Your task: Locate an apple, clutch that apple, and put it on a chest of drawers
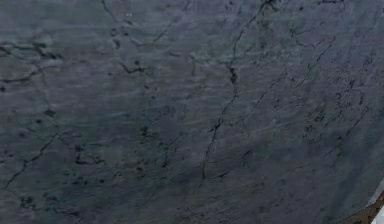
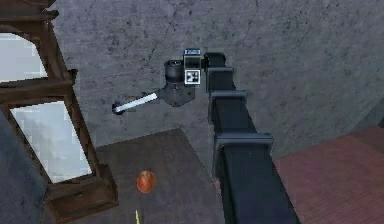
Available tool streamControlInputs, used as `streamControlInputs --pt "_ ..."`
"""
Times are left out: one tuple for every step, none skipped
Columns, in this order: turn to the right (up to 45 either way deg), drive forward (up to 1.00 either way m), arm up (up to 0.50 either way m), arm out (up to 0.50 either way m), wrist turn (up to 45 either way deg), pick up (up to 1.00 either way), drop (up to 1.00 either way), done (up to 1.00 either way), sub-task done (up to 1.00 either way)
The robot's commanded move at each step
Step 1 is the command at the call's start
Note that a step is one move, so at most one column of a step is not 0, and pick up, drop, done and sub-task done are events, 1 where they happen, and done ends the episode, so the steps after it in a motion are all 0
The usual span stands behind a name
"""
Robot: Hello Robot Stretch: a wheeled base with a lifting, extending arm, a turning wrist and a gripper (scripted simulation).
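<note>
A small round orange-red thing [image 2: 146,181], which may be the apple, lies on a brownish flat surface [image 2: 175,155] in the lower middle of the arm side view. My arm [image 2: 240,140] rises from the bottom edge. Its gripper [image 2: 120,107] points left, well above that round thing, and its thin fingers [image 2: 140,100] show against the bare grey marbled wall. The gripper holds nothing.
A tall wood-framed piece with glass panes [image 2: 40,120] stands along the arm side view's left. A tiny yellow thing [image 2: 137,216] lies near the bottom edge. Reddish floor [image 2: 340,170] lies at the right. A dark marbled wall [image 1: 190,110] stands close ahead in the forward view.
</note>
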Motion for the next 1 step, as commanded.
streamControlInputs --pt "0.0 0.0 0.0 -0.08 0.0 0.0 0.0 0.0 0.0"
